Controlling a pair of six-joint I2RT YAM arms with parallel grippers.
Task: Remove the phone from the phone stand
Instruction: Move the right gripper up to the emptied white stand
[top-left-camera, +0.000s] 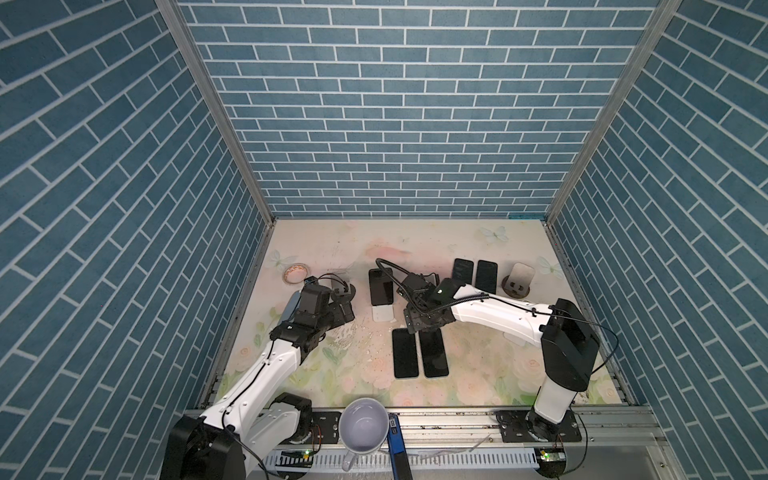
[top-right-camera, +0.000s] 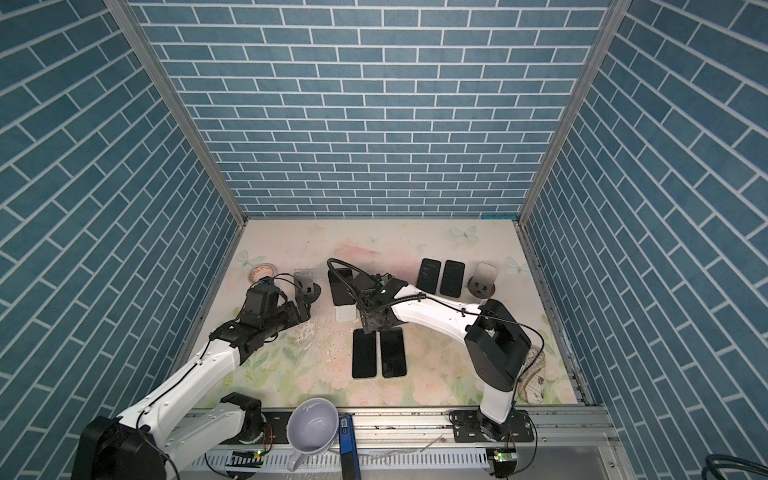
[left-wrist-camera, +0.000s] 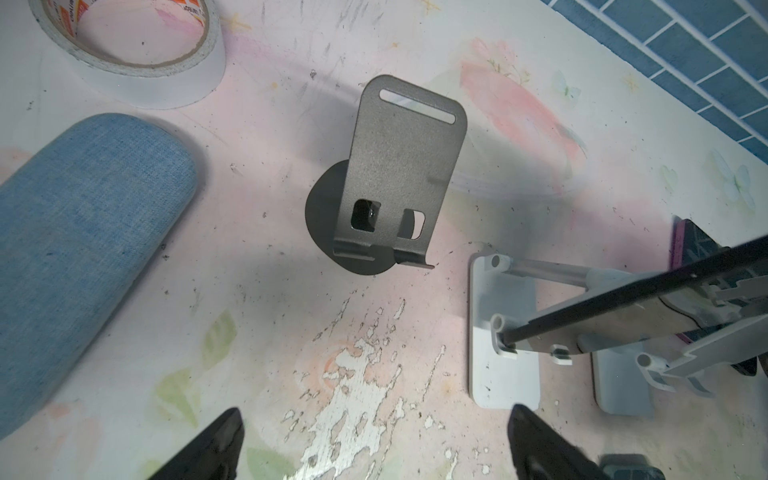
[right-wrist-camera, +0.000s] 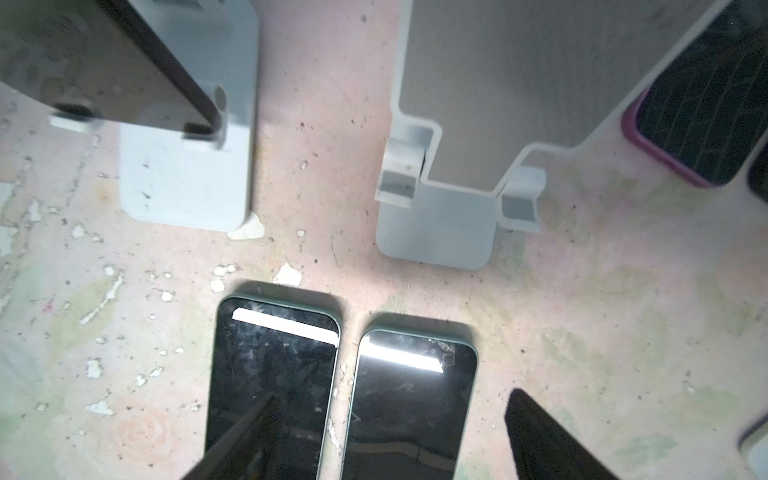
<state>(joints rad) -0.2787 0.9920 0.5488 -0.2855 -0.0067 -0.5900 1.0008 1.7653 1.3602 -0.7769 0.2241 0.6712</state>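
Floral tabletop (top-left-camera: 332, 249): two flat phones (right-wrist-camera: 270, 365) already off; one phone (top-left-camera: 381, 286) sat on white stand (top-left-camera: 382, 314), outstanding. Left gripper (left-wrist-camera: 376, 415) spread, empty; right gripper (right-wrist-camera: 392, 397) parted, empty.

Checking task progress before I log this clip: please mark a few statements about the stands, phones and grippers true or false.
1. A phone leans on the white stand mid-table. True.
2. The grey stand holds a phone. False: the grey stand is empty.
3. The left gripper is shut on the tape roll. False: the left gripper is open and empty, and the tape roll lies on the table.
4. Two flat phones lie side by side under the open right gripper. True.
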